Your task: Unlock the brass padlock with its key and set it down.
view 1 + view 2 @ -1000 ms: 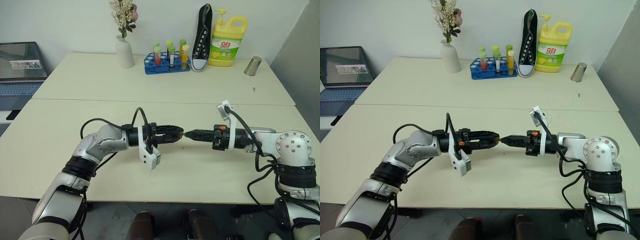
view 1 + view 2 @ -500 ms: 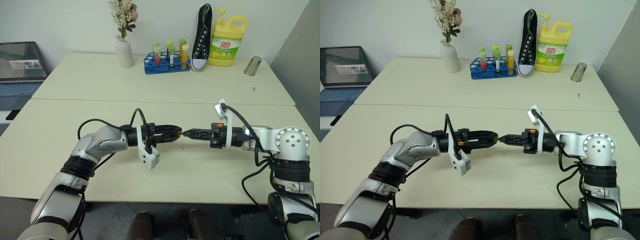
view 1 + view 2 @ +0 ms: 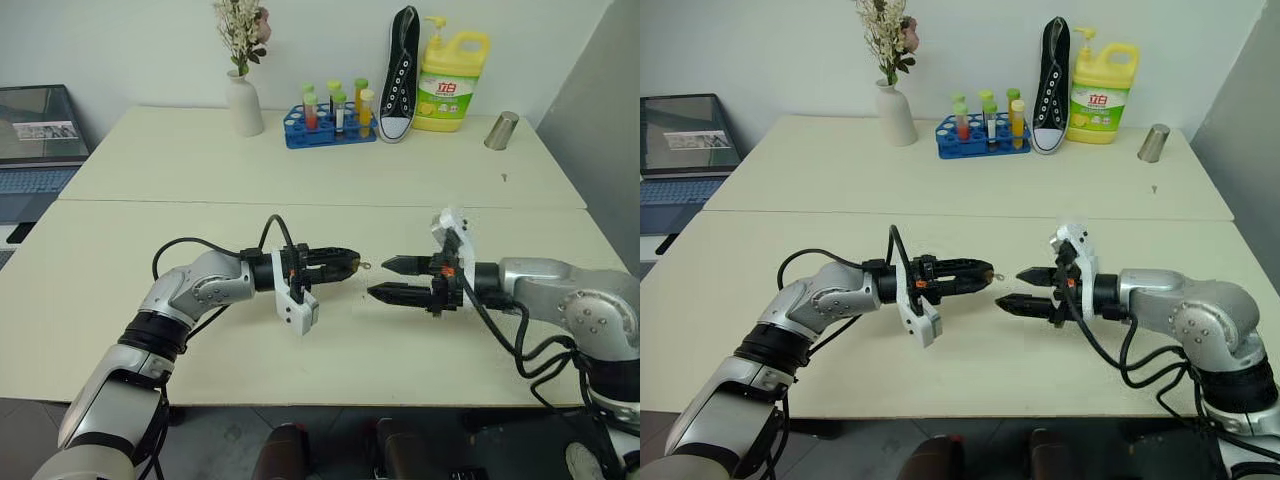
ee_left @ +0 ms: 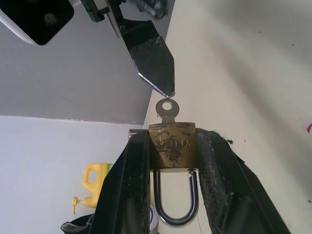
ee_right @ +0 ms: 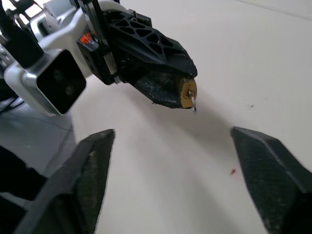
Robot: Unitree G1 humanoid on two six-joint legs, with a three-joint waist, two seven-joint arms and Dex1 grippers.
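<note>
Cream table, clutter at its far edge; left gripper pinches the brass padlock level, presenting the inserted key; right gripper, just right of it, fingers spread, empty.

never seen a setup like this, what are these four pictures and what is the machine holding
It is a humanoid robot with two arms, each ending in a gripper with two black fingers. Two pictures come from cameras in its head, looking down over a pale table. The other two come from a camera on each wrist, looking along that gripper's fingers.

The left gripper is shut on the brass padlock. The key sticks out of the padlock's body, and the silvery shackle points back between the fingers. The right gripper faces it with its fingers wide apart, holding nothing.

At the far side of the table stand a vase of dried flowers, a blue rack of test tubes, a black sneaker, a yellow detergent bottle and a metal cup. A laptop sits off to the left.
</note>
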